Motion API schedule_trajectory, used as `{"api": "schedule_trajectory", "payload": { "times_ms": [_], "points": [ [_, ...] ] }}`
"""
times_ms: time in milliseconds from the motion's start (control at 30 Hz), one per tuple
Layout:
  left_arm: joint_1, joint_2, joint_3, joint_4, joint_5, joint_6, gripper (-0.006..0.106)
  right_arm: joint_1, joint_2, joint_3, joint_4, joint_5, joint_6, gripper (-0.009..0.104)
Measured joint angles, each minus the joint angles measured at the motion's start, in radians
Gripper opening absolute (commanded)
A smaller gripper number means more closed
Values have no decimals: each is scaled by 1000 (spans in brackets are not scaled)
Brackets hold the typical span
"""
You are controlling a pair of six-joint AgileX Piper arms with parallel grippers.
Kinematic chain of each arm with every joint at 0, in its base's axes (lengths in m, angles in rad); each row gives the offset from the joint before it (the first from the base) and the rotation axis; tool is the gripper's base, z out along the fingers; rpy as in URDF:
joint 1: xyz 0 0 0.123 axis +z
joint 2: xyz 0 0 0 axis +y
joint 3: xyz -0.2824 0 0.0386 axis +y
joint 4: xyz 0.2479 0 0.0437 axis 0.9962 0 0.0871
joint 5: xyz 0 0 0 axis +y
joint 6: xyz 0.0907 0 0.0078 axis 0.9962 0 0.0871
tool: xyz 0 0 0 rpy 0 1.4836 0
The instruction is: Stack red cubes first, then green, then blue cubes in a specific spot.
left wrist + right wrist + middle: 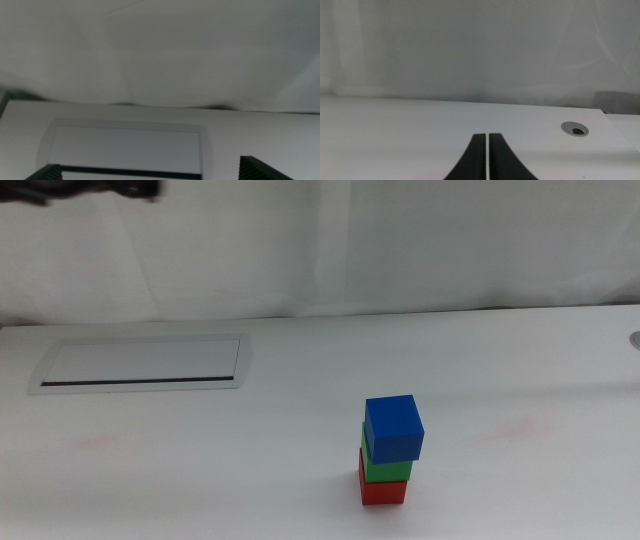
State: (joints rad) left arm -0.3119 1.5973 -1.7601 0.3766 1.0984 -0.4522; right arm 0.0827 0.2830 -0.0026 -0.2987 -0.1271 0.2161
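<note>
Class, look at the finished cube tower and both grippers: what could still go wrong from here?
1. The blue cube sits twisted and overhangs the green cube above the red cube; a table knock might topple it.
2. The left gripper, open above the grey-framed panel, or the shut right gripper, could brush the tower if swung carelessly.

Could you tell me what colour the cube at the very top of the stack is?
Blue: the top cube, clearest in the middle view.
</note>
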Motion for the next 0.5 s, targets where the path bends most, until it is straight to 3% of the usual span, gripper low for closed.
{"api": "schedule_trajectory", "payload": {
  "times_ms": [33, 133, 200, 233, 267, 500],
  "points": [
    [46, -6, 4, -36, -3, 32, 83, 0, 0, 0, 0, 0, 0, -3],
    [165, -44, 77, -103, -36, 106, 55, 0, 0, 0, 0, 0, 0, -3],
    [204, -81, 139, -110, -66, 118, 31, 0, 0, 0, 0, 0, 0, -3],
    [238, -139, 228, -114, -109, 122, 7, 0, 0, 0, 0, 0, 0, -3],
    [252, -184, 280, -116, -139, 122, -2, 0, 0, 0, 0, 0, 0, -3],
    [289, -544, 683, -116, -429, 117, -2, 0, 0, 0, 0, 0, 0, -3]
  ]
}}
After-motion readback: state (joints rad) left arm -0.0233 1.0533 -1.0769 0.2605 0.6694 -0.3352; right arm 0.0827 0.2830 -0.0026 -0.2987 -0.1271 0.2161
